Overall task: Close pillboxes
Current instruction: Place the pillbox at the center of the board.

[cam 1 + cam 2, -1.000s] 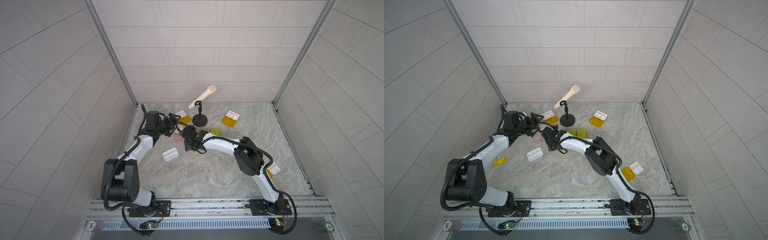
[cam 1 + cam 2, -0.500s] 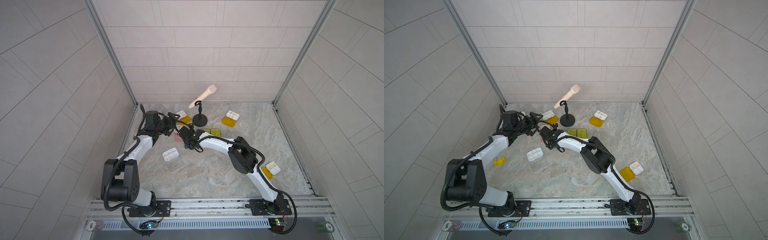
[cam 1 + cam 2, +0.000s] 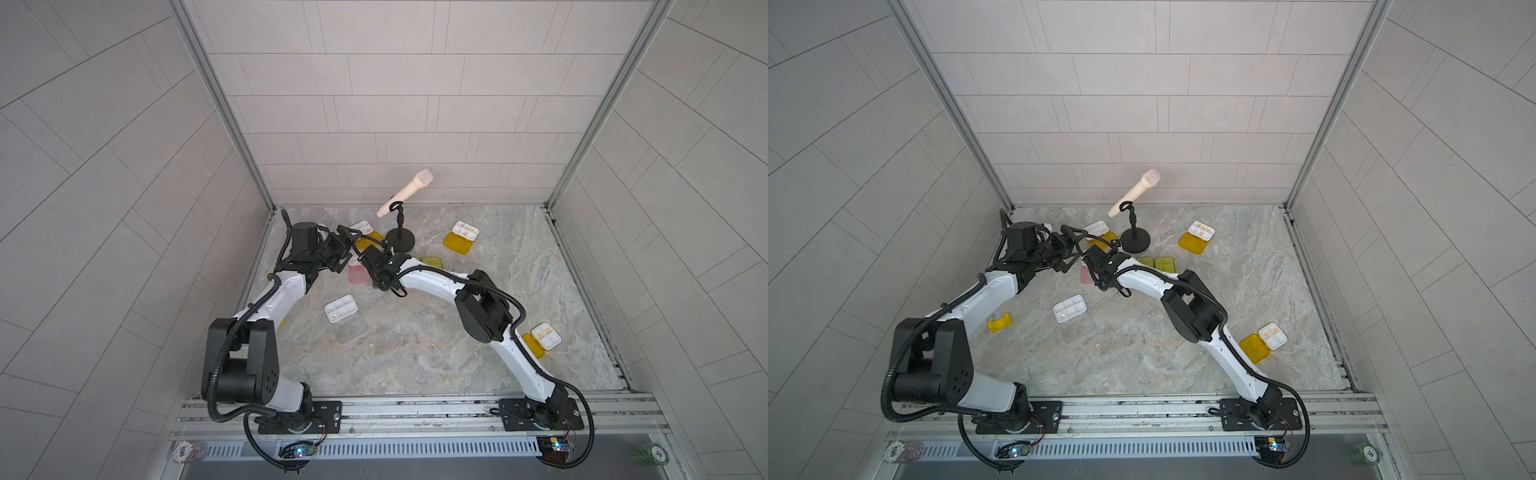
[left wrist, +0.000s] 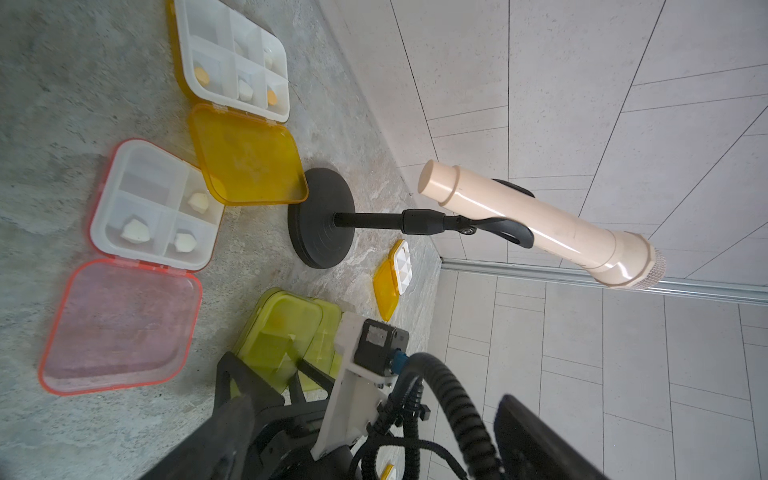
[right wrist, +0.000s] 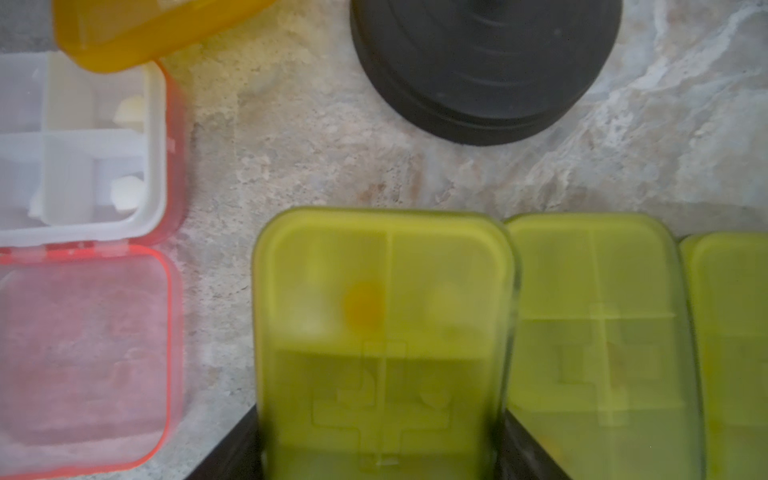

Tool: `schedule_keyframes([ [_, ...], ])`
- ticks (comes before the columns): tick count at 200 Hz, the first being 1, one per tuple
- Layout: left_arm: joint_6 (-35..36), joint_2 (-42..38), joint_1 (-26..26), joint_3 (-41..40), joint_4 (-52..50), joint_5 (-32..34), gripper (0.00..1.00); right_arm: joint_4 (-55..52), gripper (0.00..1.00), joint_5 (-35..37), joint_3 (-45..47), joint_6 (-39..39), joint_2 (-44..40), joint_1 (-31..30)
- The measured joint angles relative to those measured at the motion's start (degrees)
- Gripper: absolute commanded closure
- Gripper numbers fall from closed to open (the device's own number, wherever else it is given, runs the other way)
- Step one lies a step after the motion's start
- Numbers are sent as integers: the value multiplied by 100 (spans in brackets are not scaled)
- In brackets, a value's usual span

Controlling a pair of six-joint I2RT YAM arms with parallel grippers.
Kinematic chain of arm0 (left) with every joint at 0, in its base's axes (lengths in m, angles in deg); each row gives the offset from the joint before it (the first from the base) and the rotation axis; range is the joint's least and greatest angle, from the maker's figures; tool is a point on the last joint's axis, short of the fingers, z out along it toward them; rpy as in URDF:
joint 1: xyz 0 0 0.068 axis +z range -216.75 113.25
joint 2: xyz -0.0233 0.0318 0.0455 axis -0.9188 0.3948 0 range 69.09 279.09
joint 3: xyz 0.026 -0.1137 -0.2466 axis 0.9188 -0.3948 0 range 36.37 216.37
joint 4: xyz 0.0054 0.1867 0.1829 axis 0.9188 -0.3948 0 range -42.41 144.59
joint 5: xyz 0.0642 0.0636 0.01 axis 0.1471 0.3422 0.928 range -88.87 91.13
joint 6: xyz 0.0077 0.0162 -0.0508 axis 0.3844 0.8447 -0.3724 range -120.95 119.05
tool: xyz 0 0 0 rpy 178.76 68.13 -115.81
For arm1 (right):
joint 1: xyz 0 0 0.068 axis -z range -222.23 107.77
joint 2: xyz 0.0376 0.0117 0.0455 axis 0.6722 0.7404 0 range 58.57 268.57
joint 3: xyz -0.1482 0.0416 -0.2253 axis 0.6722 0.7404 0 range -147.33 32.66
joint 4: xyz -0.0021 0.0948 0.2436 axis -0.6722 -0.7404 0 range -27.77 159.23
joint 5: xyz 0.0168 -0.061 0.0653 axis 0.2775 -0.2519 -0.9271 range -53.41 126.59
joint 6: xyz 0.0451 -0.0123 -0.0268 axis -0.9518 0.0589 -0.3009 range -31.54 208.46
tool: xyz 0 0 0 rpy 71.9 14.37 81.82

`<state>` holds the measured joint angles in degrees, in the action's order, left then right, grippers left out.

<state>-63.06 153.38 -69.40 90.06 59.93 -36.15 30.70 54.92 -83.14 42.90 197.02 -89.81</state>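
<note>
Top views: both arms reach toward the far-left corner of the worktop [image 3: 415,357]. L gripper [image 3: 347,253] has jaws spread wide, nothing betw them, just beside the open pink pillbox [image 3: 358,275]. R gripper [image 3: 380,271] sits next to it, near the mic stand [image 3: 400,240], w/ two shut lime pillboxes [image 3: 1165,264] on its side toward the right edge. Orange-yellow pillbox [image 3: 361,227] lies open by the far edge; 2nd orange-yellow pillbox [image 3: 461,237] open past the stand; 3rd orange-yellow pillbox [image 3: 547,336] open near the right edge; clear pillbox [image 3: 340,309] open toward the left edge

L wrist: pink pillbox tray holds white pills, lid [image 4: 120,324] flat on the worktop; R gripper's black fingers flank a lime pillbox [image 4: 286,328]

R wrist: jaws pinch that lime pillbox on both sides, lid down, an orange pill showing through; the other lime ones lie alongside, lids down
</note>
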Motion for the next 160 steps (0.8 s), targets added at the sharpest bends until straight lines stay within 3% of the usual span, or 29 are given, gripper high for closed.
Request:
schedule_keyframes([
  [120, -48, 2, 0, -15, 48, -92, 5, -105, 18, -120, -87, 50, -37, -39],
  [160, -72, 2, -4, -15, 197, -173, 5, -131, 20, -109, 374, 177, -667, -72],
])
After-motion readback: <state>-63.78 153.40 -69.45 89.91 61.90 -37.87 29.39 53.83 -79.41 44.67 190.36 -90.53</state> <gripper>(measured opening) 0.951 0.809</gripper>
